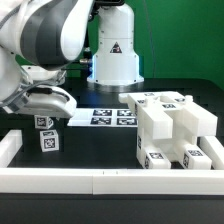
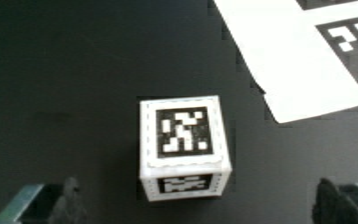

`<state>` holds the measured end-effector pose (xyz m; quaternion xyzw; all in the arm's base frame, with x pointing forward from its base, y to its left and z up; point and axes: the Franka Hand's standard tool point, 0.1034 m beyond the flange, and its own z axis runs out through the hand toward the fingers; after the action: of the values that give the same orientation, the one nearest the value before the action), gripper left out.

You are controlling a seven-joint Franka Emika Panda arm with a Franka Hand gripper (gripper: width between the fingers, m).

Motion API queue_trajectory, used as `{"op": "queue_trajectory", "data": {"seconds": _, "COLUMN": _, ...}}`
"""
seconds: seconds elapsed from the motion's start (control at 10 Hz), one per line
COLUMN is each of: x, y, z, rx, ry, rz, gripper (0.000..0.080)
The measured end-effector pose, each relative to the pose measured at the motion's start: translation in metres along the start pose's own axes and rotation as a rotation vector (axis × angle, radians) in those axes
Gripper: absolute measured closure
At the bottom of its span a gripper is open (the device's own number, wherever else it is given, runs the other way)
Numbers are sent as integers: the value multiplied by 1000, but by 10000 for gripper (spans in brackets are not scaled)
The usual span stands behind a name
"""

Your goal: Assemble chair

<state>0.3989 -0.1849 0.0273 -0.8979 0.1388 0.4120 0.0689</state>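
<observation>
Two small white square pegs with black-and-white tags stand on the black table at the exterior view's left, one (image 1: pixel 44 122) just behind the other (image 1: pixel 48 141). My gripper (image 1: pixel 46 104) hangs open right above the rear peg. In the wrist view a tagged peg (image 2: pixel 183 148) stands upright between and a little ahead of my two dark fingertips (image 2: pixel 51 205), touching neither; the gripper (image 2: pixel 197 208) holds nothing. The other chair pieces (image 1: pixel 172 128), blocky white panels and legs with tags, are bunched together at the exterior view's right.
The marker board (image 1: pixel 106 116) lies flat behind the pegs; its corner (image 2: pixel 318 50) shows in the wrist view. Low white border rails run along the front (image 1: pixel 110 181) and the left side (image 1: pixel 10 148). The robot's base stands at the back.
</observation>
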Motion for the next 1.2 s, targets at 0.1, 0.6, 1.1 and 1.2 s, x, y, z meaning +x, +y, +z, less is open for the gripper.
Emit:
{"op": "queue_trajectory", "data": {"seconds": 0.1, "x": 0, "y": 1, "z": 2, "rx": 4, "ry": -6, "rz": 6, "gripper": 150}}
{"op": "queue_trajectory", "data": {"seconds": 0.6, "x": -5, "y": 7, "z": 34, "rx": 26, "ry": -121, "rz": 74, "gripper": 172}}
{"op": "queue_trajectory", "data": {"seconds": 1.1, "x": -8, "y": 0, "z": 27, "rx": 20, "ry": -100, "rz": 75, "gripper": 519}}
{"op": "queue_trajectory", "data": {"seconds": 1.2, "x": -19, "y": -19, "z": 12, "rx": 12, "ry": -68, "rz": 53, "gripper": 519}}
